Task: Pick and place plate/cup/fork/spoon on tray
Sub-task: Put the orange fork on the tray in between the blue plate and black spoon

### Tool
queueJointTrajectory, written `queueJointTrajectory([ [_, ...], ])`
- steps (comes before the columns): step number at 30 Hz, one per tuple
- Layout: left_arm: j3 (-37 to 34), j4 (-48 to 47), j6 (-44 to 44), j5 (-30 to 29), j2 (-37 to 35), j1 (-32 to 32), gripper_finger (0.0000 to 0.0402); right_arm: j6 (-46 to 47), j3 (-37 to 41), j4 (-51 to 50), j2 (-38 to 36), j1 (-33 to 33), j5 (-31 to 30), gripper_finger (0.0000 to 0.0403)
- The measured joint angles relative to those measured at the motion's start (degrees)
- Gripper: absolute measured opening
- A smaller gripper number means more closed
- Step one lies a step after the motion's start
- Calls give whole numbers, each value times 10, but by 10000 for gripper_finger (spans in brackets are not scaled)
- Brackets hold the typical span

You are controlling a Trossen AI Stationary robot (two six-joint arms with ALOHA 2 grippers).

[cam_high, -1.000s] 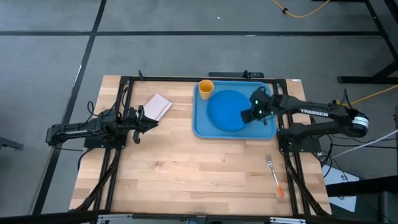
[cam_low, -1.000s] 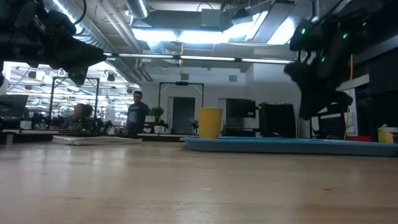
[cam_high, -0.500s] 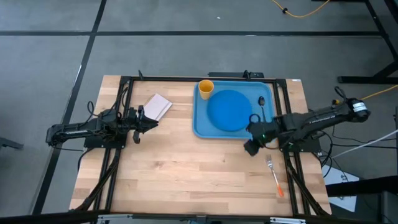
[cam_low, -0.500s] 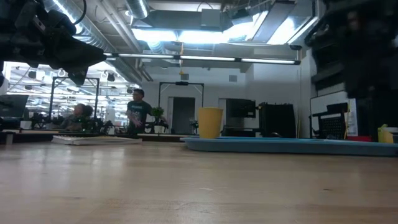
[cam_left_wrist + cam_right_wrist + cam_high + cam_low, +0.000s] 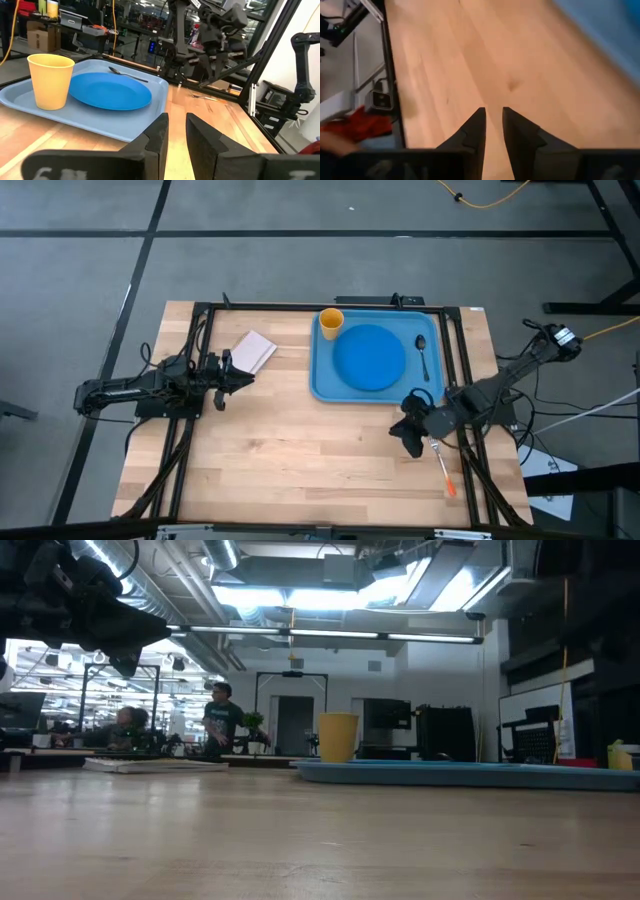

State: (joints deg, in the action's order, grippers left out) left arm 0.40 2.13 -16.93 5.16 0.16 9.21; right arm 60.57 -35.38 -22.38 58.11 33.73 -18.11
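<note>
tray (image 5: 318, 385): light-blue rectangle, upper middle-right of the high view, flat on the worktop (image 5: 280, 460); serves as the collecting place, so three items already sit inside its rim.

plate (image 5: 369, 357): round blue disc, centre of the tray, lying flat.

cup (image 5: 331, 321): yellow-orange, upright in the tray's upper-left corner, just beside the plate, apart from it.

spoon (image 5: 423, 354): dark, thin, lying along the tray's right side, between plate and rim, bowl toward the top of the frame.

fork (image 5: 443, 464): orange-red handle, silver tines; the one item outside the tray, on bare wood in the lower right of the high view, below the tray's lower-right corner.

right pincer (image 5: 411, 436): over the worktop just left of the fork's tines, apparently placed there to collect it; fingers nearly together with a narrow gap, holding nothing, per the right wrist view.

left pincer (image 5: 228, 374): parked at the left of the worktop, well apart from the tray; fingers close with a slim gap, empty; waiting.

pale flat card (image 5: 254, 351): upper left of the worktop, near the left pincer; not part of the task.
</note>
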Motion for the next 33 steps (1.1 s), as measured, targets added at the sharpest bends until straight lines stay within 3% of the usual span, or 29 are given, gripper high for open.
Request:
queueJointTrajectory([
  [5, 0, 0, 0, 0, 0, 0, 59, -68, 0, 29, 24, 34, -148, 69],
  [7, 0, 0, 0, 0, 0, 0, 59, -75, 0, 34, 37, 39, -181, 69],
  [18, 0, 0, 0, 0, 0, 0, 59, -84, 0, 68, 146, 40, -203, 69],
  [23, 0, 0, 0, 0, 0, 0, 59, -65, 0, 80, 175, 40, -151, 69],
  [33, 0, 0, 0, 0, 0, 0, 59, 113, 0, 81, 176, 40, 104, 69],
])
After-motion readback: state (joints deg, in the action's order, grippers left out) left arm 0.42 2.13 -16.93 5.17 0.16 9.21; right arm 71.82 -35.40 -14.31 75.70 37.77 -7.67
